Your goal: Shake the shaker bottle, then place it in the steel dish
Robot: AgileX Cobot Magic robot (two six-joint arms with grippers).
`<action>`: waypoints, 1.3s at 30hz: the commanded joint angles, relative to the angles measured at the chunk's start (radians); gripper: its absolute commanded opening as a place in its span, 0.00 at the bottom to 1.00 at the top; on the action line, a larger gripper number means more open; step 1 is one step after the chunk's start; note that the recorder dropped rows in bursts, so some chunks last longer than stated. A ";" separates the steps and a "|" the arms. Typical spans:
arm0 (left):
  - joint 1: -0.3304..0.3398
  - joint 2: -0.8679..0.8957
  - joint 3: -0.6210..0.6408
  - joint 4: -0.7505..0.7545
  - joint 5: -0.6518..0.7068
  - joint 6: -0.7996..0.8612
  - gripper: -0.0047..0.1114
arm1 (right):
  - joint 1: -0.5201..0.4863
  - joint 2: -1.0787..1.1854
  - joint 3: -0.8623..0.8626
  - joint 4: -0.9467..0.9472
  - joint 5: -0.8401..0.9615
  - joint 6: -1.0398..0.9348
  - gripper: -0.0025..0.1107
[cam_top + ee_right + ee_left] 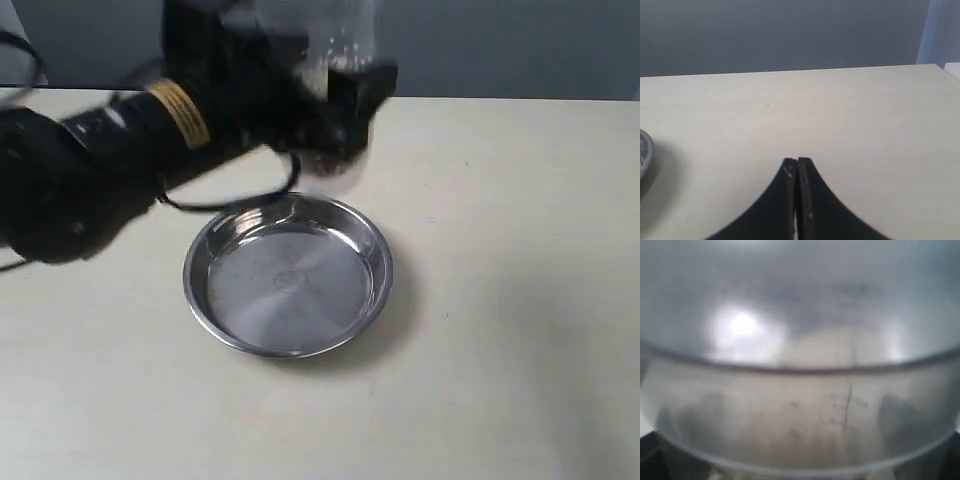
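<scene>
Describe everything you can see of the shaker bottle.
The shaker bottle is frosted, see-through plastic, upright and motion-blurred, its top cut off by the frame. The left gripper clamps its lower body. It is high above the far side of the steel dish, not in it. Up close, faint measuring marks show on its wall.

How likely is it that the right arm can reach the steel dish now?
Probably yes: the right gripper hangs shut over bare table, the rim of the steel dish shows nearby, and nothing lies between them.

Blurred shaker bottle (top cut off).
</scene>
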 commanded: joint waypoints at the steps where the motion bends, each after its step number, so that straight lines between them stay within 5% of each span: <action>1: -0.002 0.089 0.045 -0.009 -0.036 -0.110 0.04 | 0.001 -0.004 0.002 0.000 -0.012 -0.002 0.01; 4: -0.004 -0.057 -0.020 0.118 -0.103 -0.147 0.04 | 0.001 -0.004 0.002 0.000 -0.012 -0.002 0.01; 7: -0.004 -0.155 -0.052 0.132 -0.032 -0.145 0.04 | 0.001 -0.004 0.002 0.000 -0.012 -0.002 0.01; 10: -0.004 -0.067 0.021 0.092 0.062 -0.137 0.04 | 0.001 -0.004 0.002 0.000 -0.012 -0.002 0.01; 14: -0.004 0.070 0.101 0.018 -0.024 -0.160 0.04 | 0.001 -0.004 0.002 0.000 -0.012 -0.002 0.01; 17: -0.006 -0.043 0.049 0.180 -0.114 -0.302 0.04 | 0.001 -0.004 0.002 0.000 -0.012 -0.002 0.01; 21: -0.006 -0.181 -0.029 0.281 -0.010 -0.291 0.04 | 0.001 -0.004 0.002 0.000 -0.012 -0.002 0.01; 24: -0.004 -0.094 0.034 0.258 0.090 -0.244 0.04 | 0.001 -0.004 0.002 0.000 -0.012 -0.002 0.01; 27: -0.001 0.034 0.088 0.206 0.039 -0.244 0.04 | 0.001 -0.004 0.002 0.000 -0.012 -0.002 0.01; 34: -0.007 -0.158 0.007 0.286 -0.038 -0.268 0.04 | 0.001 -0.004 0.002 0.000 -0.012 -0.002 0.01; 39: -0.003 0.020 0.137 0.205 -0.053 -0.252 0.04 | 0.001 -0.004 0.002 0.000 -0.012 -0.002 0.01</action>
